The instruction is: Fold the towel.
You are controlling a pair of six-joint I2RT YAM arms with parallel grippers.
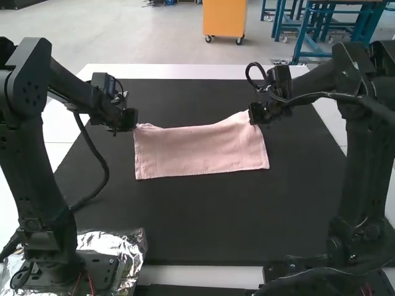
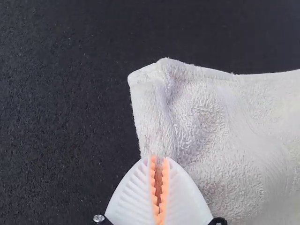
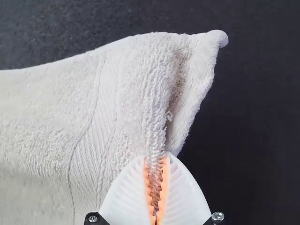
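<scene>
Across the dark-topped desk (image 1: 216,228), the pink towel (image 1: 200,150) lies in a broad band, a fold apparently being set up. Left hand (image 2: 159,161) and right hand (image 3: 157,161) are each closed on cloth near a far corner; next move calls for level lifting, then drawing that edge nearer.

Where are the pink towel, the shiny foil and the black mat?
Pink towel (image 1: 200,151), high view: the middle of its broad face.
Shiny foil (image 1: 117,242), high view: a bright crinkled patch.
Black mat (image 1: 216,216), high view: bare surface.
</scene>
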